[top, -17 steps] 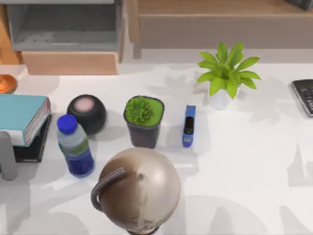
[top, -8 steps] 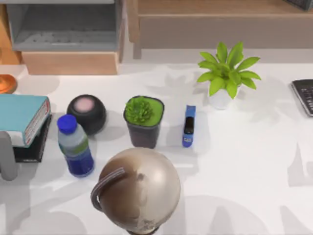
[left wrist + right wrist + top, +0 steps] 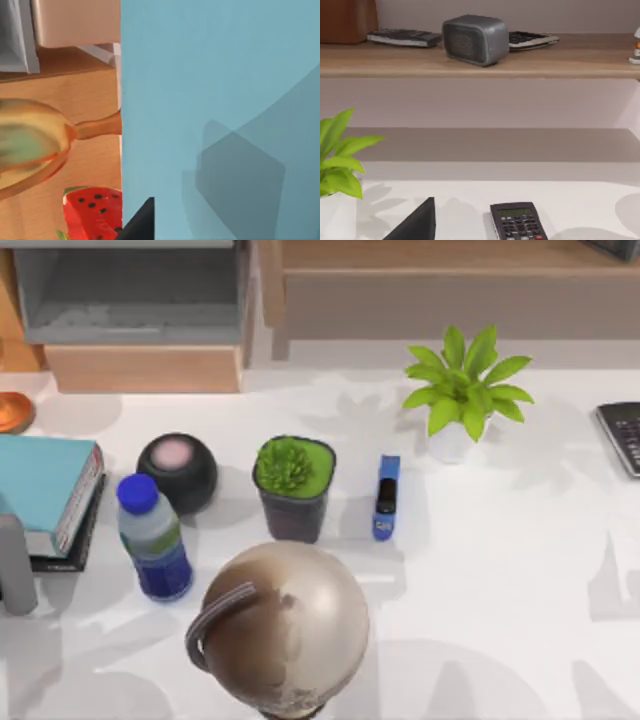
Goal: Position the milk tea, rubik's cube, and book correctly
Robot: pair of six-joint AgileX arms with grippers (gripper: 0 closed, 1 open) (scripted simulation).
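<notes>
the book point(image 3: 40, 485) lies at the worktop's point(image 3: 500, 570) left edge, resting on a thin black book point(image 3: 72, 545), its teal cover close under the left wrist camera. whether the left claw is spread or pinching the book, i cannot tell; same for the right claw. judging from this, the book step is under way, with milk tea and cube left.

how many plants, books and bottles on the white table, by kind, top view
plants: 2 (dark-potted plant, leafy white-potted plant)
books: 2 (teal-blue book on a black book)
bottles: 1 (blue-capped bottle)
total: 5
</notes>
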